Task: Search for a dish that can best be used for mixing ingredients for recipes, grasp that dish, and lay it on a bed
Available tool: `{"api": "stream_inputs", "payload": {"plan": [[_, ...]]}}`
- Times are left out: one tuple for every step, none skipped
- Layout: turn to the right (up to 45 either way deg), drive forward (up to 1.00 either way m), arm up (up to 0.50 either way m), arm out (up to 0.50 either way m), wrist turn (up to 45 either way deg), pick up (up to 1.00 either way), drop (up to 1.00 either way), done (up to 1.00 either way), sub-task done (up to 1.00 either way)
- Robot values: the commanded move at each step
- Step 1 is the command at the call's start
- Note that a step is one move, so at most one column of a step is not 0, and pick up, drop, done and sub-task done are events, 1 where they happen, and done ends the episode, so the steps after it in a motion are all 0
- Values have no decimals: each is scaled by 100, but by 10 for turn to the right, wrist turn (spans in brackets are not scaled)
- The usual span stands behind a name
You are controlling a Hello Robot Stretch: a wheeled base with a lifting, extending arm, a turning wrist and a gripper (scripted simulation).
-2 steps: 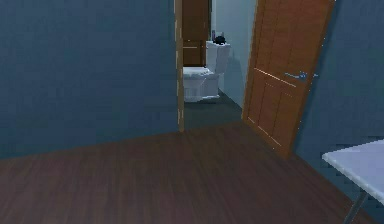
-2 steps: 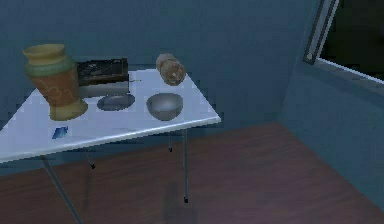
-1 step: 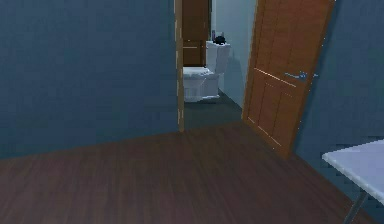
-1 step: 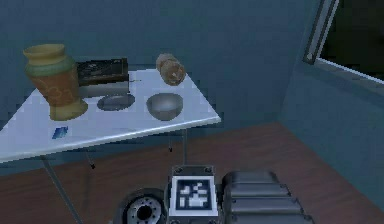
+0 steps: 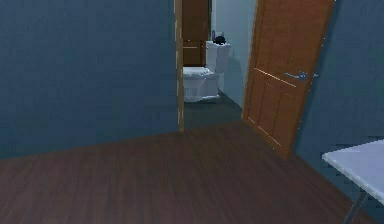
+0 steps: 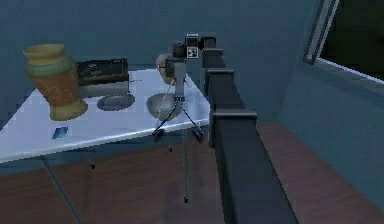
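In the arm side view the dark arm (image 6: 235, 130) rises from the bottom edge to a white table (image 6: 60, 135). My gripper (image 6: 178, 118) hangs at the arm's far end, over the table's right part. A round grey dish (image 6: 160, 104) lies on the tabletop right behind the fingers (image 6: 164, 124), and I cannot tell whether the gripper holds anything. A second flat round dish (image 6: 116, 102) lies just left of it.
On the table also stand a tall tan vase (image 6: 55, 80), a dark box-like thing (image 6: 103, 71) and a small blue item (image 6: 58, 132). A window (image 6: 355, 40) is at the arm side view's upper right. The forward view has a blue wall (image 5: 85, 70), an open wooden door (image 5: 285, 70), a toilet (image 5: 200, 82) beyond the doorway, and a white table corner (image 5: 360, 165).
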Motion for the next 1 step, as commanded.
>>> {"api": "stream_inputs", "payload": {"plan": [[0, 0, 0, 0, 450, 0, 0, 0, 0]]}}
